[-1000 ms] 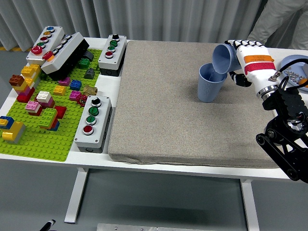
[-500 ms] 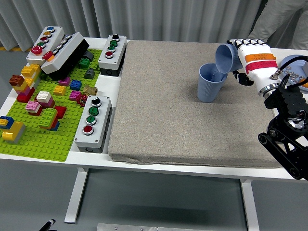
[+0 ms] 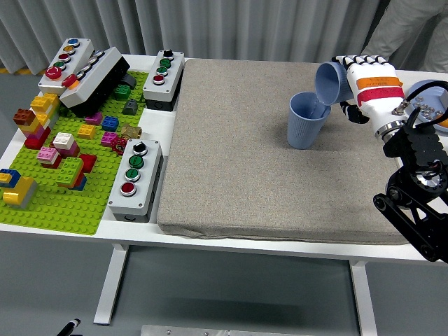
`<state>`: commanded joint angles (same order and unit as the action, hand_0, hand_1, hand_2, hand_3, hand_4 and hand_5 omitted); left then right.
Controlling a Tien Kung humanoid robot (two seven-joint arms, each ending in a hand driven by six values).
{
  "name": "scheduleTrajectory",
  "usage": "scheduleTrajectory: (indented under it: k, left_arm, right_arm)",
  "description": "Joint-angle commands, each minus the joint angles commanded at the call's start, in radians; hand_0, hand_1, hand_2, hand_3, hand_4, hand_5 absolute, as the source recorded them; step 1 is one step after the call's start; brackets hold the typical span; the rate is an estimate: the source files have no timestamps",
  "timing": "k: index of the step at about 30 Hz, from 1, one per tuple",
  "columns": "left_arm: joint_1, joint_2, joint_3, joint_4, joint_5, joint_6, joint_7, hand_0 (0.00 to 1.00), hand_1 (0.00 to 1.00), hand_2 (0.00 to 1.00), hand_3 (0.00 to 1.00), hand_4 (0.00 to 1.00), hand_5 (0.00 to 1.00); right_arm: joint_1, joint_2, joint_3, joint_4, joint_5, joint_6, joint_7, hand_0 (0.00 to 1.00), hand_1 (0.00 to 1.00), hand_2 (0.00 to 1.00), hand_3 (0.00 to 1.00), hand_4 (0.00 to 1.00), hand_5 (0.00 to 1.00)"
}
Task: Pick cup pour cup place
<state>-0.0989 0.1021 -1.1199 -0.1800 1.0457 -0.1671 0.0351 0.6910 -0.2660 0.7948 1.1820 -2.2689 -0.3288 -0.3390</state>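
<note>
A green baseplate (image 3: 52, 203) loaded with coloured bricks is seen at the near left of the white table (image 3: 231, 250), with button boxes (image 3: 136, 176) beside it. A grey mat (image 3: 238, 154) is spread across the middle. Farther back on the mat's right, an upright blue cup (image 3: 304, 120) is set. Just above its rim, a second blue cup (image 3: 328, 84) is held tilted, mouth down-left, clasped by the right hand (image 3: 364, 80).

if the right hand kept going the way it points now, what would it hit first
Probably the upright blue cup on the mat: the right hand points left, and its tilted cup hangs over that rim. Depth is unclear.
</note>
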Motion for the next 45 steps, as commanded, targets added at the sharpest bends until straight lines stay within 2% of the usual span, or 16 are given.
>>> scheduleTrajectory:
  k: [12, 26, 45]
  left_arm:
    - [0.004, 0.001, 0.003, 0.0, -0.004, 0.0, 0.0, 0.836, 0.809, 0.884, 0.804, 0.645, 0.998]
    - [0.01, 0.002, 0.003, 0.0, -0.005, 0.001, 0.0, 0.836, 0.809, 0.884, 0.805, 0.645, 0.998]
    - [0.007, 0.003, -0.003, 0.0, -0.001, 0.0, 0.001, 0.836, 0.809, 0.884, 0.804, 0.645, 0.998]
  right_arm:
    - [0.017, -0.015, -0.043, 0.003, 0.0, 0.019, -0.016, 0.86, 0.649, 0.515, 0.536, 0.571, 0.002]
    - [0.012, 0.0, -0.038, 0.003, 0.0, 0.025, -0.022, 0.865, 0.652, 0.517, 0.535, 0.554, 0.002]
    - [0.022, -0.014, -0.038, 0.034, 0.0, 0.031, -0.033, 0.868, 0.655, 0.52, 0.532, 0.545, 0.002]
